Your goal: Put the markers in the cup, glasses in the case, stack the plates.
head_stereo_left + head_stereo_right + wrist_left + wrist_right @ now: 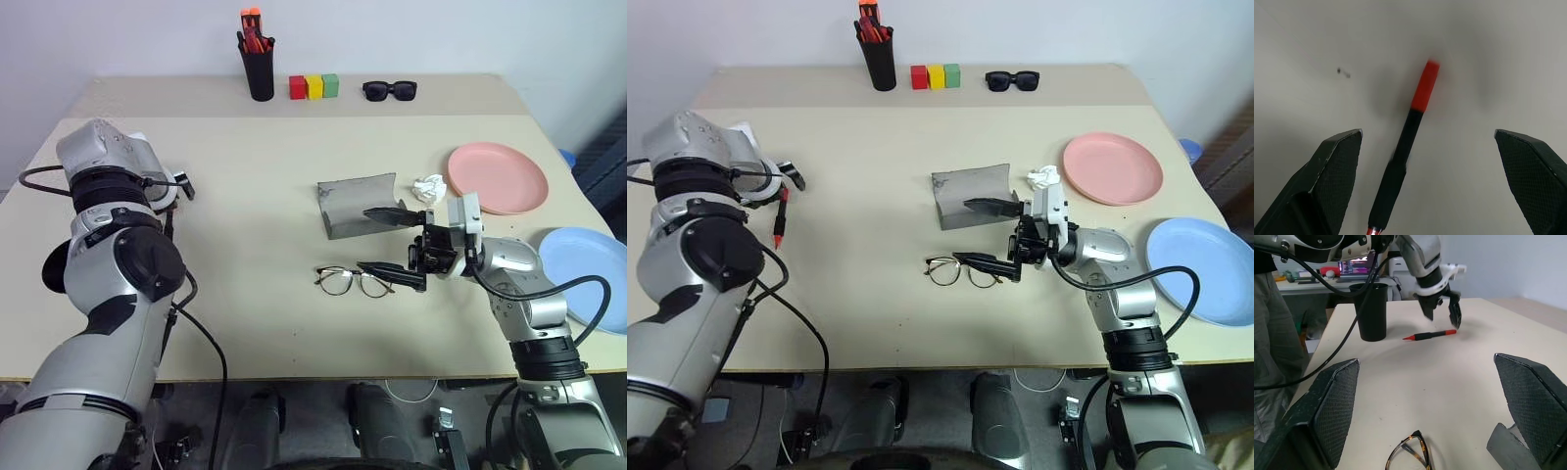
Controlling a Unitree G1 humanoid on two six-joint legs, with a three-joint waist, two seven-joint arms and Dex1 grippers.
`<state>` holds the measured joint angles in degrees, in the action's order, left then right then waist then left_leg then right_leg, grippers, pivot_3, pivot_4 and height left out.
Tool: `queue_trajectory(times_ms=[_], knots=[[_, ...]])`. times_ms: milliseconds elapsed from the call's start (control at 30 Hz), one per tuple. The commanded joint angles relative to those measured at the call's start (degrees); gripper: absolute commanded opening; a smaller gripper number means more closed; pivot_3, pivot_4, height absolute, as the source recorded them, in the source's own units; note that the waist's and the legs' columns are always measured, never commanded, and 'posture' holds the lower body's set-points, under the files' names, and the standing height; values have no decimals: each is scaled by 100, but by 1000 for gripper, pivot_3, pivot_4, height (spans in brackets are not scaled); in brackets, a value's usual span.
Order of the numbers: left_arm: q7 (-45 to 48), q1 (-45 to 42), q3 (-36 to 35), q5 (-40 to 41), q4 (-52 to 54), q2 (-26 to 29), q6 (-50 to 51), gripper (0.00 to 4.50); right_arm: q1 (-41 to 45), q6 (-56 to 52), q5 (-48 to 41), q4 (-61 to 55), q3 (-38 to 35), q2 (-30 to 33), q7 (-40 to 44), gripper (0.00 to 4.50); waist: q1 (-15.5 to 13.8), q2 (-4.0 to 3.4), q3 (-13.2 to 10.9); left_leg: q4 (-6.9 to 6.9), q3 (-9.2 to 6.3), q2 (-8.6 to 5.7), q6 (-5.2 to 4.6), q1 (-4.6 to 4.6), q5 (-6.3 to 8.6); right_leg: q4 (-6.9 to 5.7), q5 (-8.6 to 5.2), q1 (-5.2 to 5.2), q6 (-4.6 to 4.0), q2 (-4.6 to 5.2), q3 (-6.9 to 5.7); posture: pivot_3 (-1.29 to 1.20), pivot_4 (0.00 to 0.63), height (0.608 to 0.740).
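The left gripper [1442, 308] hangs right over the black marker with red ends [1405, 147], fingers spread wide and empty — the pen lies flat on the table [255, 196], its long axis running between the two pads, so they look set to close across its body. The cup [1371, 311] stands just beside. Over at the glasses [355, 281], the right gripper [394, 245] waits open-jawed too — the left arm is clearly nearer the marker.

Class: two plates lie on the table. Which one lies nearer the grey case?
The pink plate, beside the crumpled paper next to the case; the blue plate lies farther off.
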<state>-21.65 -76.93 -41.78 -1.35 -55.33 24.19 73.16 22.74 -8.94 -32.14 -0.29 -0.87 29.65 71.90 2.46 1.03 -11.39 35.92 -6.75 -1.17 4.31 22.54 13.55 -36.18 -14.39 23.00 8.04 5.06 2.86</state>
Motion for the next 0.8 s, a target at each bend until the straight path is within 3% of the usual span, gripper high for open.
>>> queue_trajectory(times_ms=[33,267,367,600,800], knots=[[-48,-103,138,192,-193,211,-114,4437,85,145,-30,-74,-132,51,55,4500,0,0,0,0,0,0,0,0,0,0,0,0,0,0,0,0,150,740],[-35,22,386,390,-724,422,-449,4437,-5,411,6,178,-165,52,224,4500,0,0,0,0,0,0,1,0,0,-2,0,0,0,0,0,0,150,740],[-71,68,449,481,-892,488,-548,3565,-67,532,33,260,-165,41,275,4500,0,0,0,0,0,0,1,0,0,-3,0,1,0,0,0,0,150,740],[-234,130,537,686,-1033,523,-692,39,-107,679,4,463,-179,54,442,4500,5,0,0,1,1,0,1,-1,0,-5,0,1,0,0,1,0,150,740],[-255,167,577,857,-1021,498,-670,12,17,701,-27,530,-158,16,527,4500,3,0,0,2,1,0,1,-1,-1,-6,0,1,0,0,1,0,150,740]])
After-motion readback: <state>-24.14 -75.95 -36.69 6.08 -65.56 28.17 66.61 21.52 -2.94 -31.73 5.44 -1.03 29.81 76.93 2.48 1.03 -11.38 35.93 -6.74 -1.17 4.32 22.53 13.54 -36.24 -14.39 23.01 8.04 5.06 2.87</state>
